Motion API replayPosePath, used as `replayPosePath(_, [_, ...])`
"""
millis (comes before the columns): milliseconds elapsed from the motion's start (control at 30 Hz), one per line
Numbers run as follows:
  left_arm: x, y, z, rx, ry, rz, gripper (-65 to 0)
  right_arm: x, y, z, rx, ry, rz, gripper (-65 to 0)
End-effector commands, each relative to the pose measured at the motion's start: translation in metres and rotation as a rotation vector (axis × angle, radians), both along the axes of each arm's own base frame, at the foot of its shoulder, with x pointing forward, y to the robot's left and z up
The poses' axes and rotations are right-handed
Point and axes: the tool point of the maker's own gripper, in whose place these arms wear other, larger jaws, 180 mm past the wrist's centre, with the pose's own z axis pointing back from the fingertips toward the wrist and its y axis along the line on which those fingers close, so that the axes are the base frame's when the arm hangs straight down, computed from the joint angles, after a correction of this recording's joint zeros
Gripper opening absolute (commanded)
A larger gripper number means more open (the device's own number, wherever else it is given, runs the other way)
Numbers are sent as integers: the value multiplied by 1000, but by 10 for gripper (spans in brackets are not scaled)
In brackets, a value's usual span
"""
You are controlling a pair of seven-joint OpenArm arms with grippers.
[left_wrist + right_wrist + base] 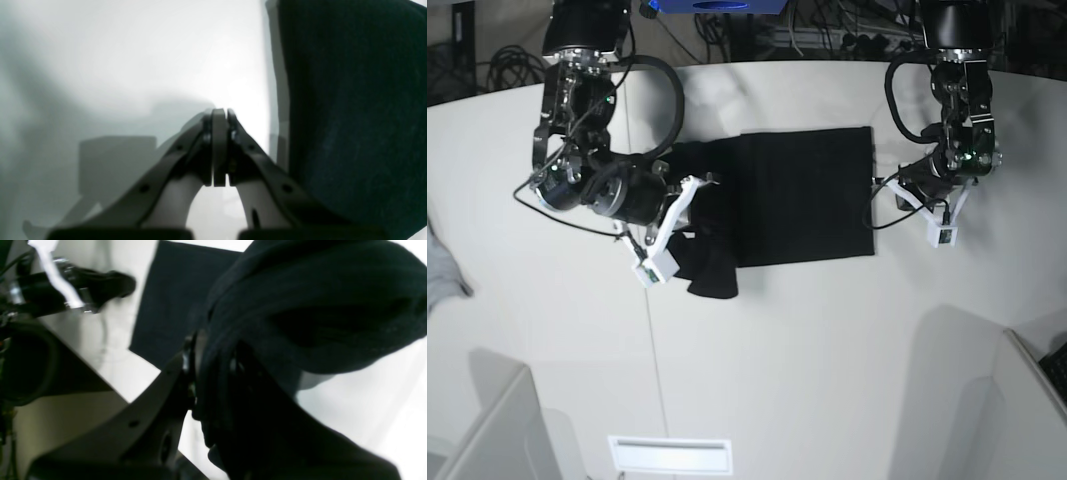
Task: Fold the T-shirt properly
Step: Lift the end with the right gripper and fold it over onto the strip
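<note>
T-shirt [802, 195] lies partly flat, long axis left-right

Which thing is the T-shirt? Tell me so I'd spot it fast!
Look at the white table between the two arms. The big black cloth lying mid-table is the T-shirt, one end bunched in the right gripper. The only other cloth is small, grey, at the edge.

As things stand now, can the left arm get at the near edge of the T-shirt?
Probably yes. The left end effector is shut with nothing in it, beside the T-shirt edge, and only bare table lies between them.
</note>
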Motion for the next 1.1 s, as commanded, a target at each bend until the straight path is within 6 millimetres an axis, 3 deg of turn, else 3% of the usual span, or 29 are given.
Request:
replayPosePath(0, [-8,0,-4,9,44,-10,-650,6,10,17,46,-50,6,-650])
replayPosePath(267, [-17,7,-7,20,60,-1,-650,5,54,31,160,-35,-13,-650])
replayPosePath(500, [-25,15,4,55,42,-23,-650,2,76,31,198,-16,-16,-650])
replayPosePath(733, [-39,64,21,104,11,104,-650,-4,98,14,212,24,-2,-650])
replayPosePath(1067, [-62,111,35,155,0,234,-650,-10,120,-4,212,35,-9,-650])
